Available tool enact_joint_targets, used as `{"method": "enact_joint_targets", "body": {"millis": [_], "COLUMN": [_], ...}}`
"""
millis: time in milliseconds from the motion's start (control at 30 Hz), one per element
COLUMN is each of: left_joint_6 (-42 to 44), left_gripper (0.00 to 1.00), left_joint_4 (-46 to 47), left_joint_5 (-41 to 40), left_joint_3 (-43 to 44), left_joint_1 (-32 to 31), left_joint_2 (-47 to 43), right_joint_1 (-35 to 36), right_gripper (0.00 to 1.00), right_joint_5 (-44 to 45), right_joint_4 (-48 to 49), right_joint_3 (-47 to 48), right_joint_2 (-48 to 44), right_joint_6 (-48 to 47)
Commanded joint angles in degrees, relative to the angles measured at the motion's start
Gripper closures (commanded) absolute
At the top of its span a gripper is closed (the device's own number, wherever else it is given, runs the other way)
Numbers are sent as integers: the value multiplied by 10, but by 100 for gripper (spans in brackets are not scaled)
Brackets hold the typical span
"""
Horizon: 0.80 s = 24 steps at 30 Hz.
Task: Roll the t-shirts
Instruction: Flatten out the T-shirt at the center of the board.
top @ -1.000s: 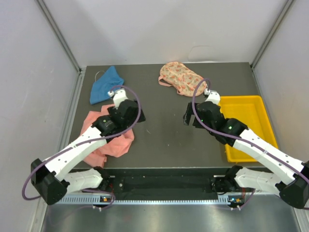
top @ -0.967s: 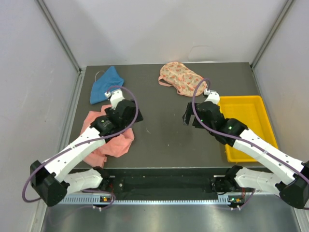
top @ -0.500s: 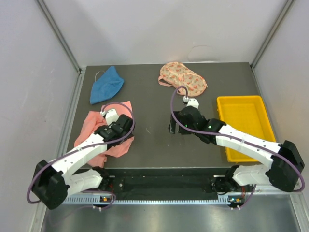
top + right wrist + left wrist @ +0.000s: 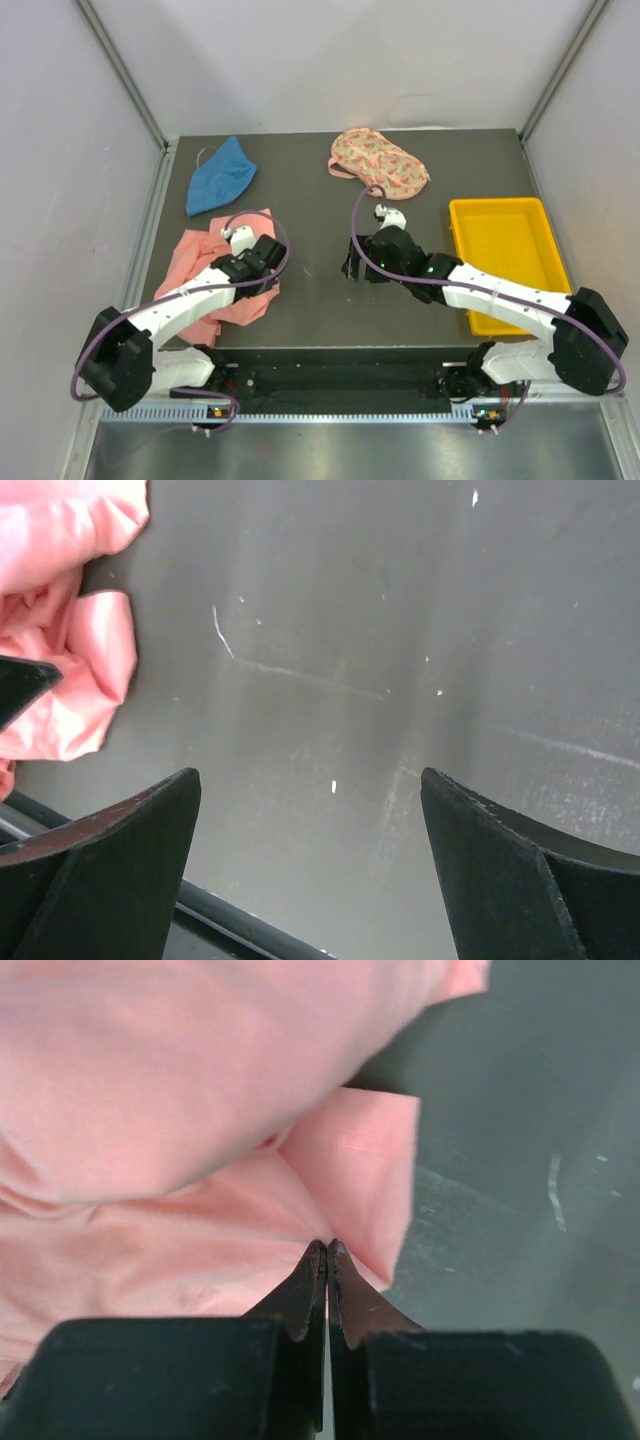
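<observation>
A crumpled salmon-pink t-shirt [image 4: 195, 262] lies at the near left of the dark table. My left gripper [image 4: 262, 280] is down on its right edge. In the left wrist view its jaws [image 4: 326, 1247] are shut, pinching a fold of the pink cloth [image 4: 150, 1090]. My right gripper [image 4: 352, 268] hovers open over bare table just right of that shirt. Nothing sits between its fingers [image 4: 310, 780], and the pink shirt [image 4: 70, 670] shows at the left edge of the right wrist view. A blue t-shirt [image 4: 220, 177] lies at the far left. A floral t-shirt [image 4: 380, 165] lies at the far middle.
A yellow tray [image 4: 505, 255] stands at the right side of the table, with nothing in it. Grey walls close in the table on the left, right and back. The arms' bases sit along the near edge.
My left gripper dropped onto the pink shirt's right edge and shut. The right arm swung left from beside the yellow tray to the table's middle, staying open.
</observation>
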Motion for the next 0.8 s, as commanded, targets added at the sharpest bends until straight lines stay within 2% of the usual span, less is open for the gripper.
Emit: {"method": "enact_joint_targets", "body": {"millis": [0, 133, 233, 400, 433, 567, 600, 633, 767], "left_joint_6": [20, 18, 21, 42, 56, 83, 90, 99, 103], "left_gripper": [100, 100, 100, 100, 100, 100, 85, 78, 56], "left_joint_4": [32, 66, 81, 145, 157, 92, 79, 72, 92], "left_joint_5": [48, 85, 95, 122, 130, 154, 166, 165, 164], "left_joint_3": [56, 113, 193, 263, 304, 422, 438, 441, 368], "left_joint_1": [-25, -68, -105, -110, -110, -105, -102, -100, -64], "left_joint_2": [-8, 16, 63, 155, 171, 279, 288, 291, 222], "right_joint_1": [7, 7, 7, 7, 7, 7, 7, 7, 7], "right_gripper": [11, 12, 14, 18, 18, 18, 18, 19, 18], "right_joint_5": [-14, 8, 40, 79, 79, 68, 60, 59, 80], "right_joint_4": [82, 146, 184, 159, 159, 165, 167, 168, 155], "right_joint_3": [-43, -108, -159, -177, -178, -166, -164, -161, -149], "right_joint_2": [-19, -73, -127, -172, -174, -152, -133, -123, -75], "right_joint_6": [4, 25, 45, 68, 70, 91, 98, 100, 113]}}
